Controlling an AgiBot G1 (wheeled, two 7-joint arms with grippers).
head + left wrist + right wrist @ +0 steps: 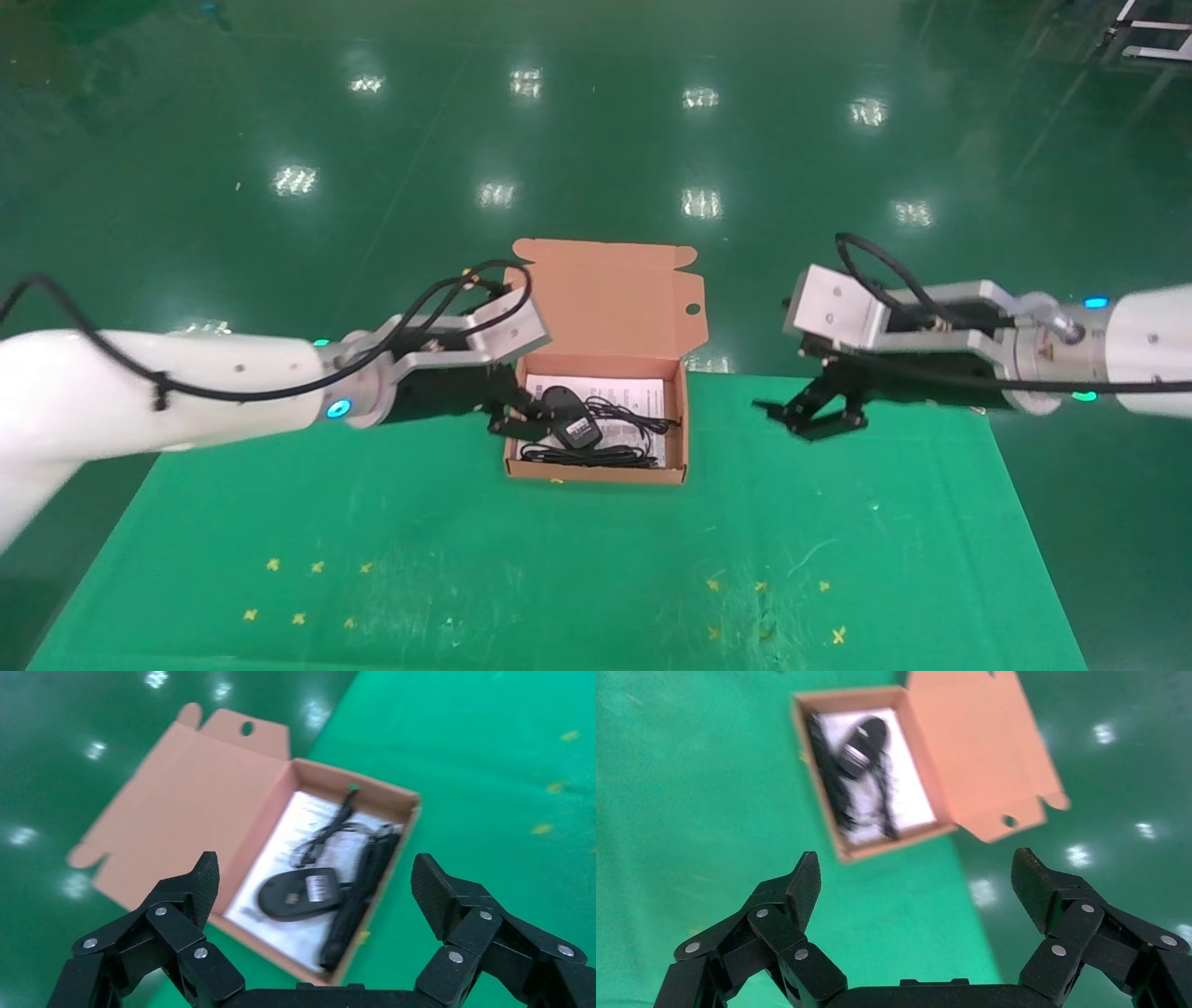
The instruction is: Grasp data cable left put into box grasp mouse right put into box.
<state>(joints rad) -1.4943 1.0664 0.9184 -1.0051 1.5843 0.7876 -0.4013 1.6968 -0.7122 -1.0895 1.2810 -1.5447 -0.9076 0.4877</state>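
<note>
I see glossy white arm shells, silver wrist brackets, looping black cables, small blue indicator lights, and black linkage jaws studded with silver rivets.

Left end effector (316,888) spread empty, mouse (299,894) and data cable (358,899) in box (183,804)

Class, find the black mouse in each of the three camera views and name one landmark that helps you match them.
Head view: the mouse lies in the box, toward its left side.
Left wrist view: the mouse lies on the white leaflet, framed by the open left gripper.
Right wrist view: the mouse lies in the box, beyond the open right gripper.
Shared landmark: the lid's round hole.
</note>
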